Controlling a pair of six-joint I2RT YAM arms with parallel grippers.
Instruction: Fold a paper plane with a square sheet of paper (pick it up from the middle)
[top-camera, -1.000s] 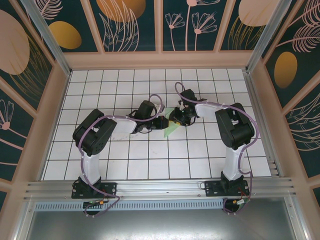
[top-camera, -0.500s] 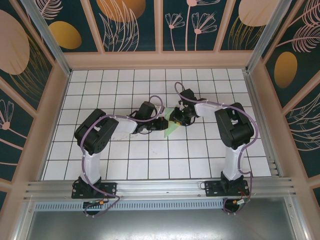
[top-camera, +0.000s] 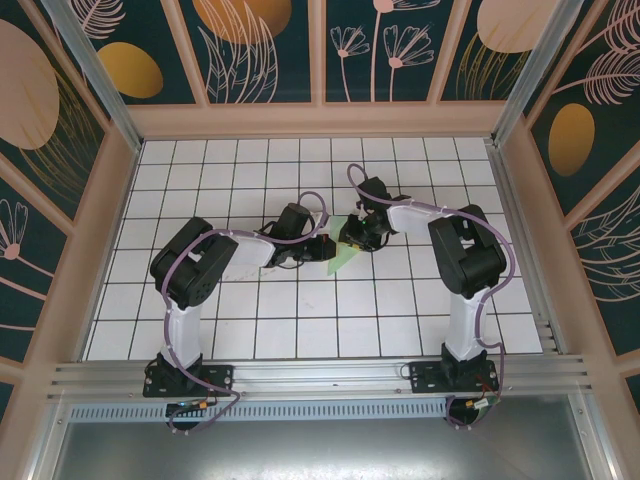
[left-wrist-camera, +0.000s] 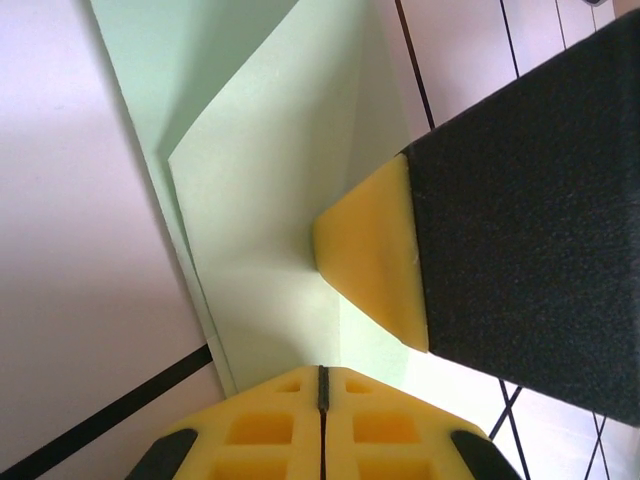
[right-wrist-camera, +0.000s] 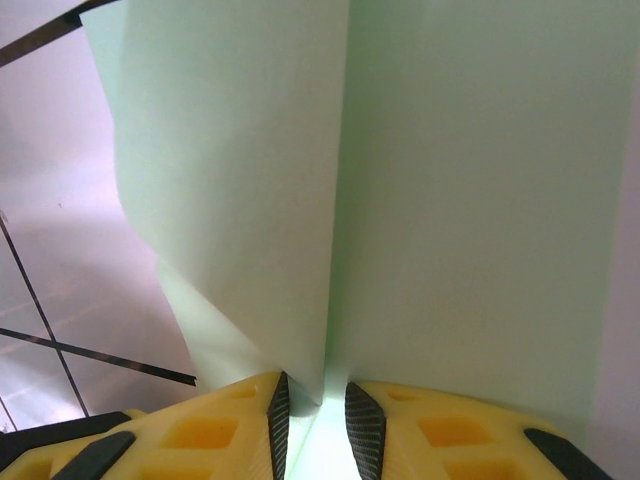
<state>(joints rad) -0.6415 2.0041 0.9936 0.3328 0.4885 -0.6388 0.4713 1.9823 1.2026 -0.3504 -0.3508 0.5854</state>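
Since a second ago my left arm (top-camera: 195, 268) has sunk a little, and the green paper (top-camera: 340, 260) has hardly moved. It lies in the middle of the white table (top-camera: 300, 320), between my two pincers, with a pointed bit sticking out toward me. My left pincer (left-wrist-camera: 322, 375) is squeezed all the way closed, and the fold of the paper (left-wrist-camera: 270, 200) runs right into its tips. My right pincer (right-wrist-camera: 315, 385) is only partly closed, with a clear gap, and it pinches the middle crease of the paper (right-wrist-camera: 450, 200).
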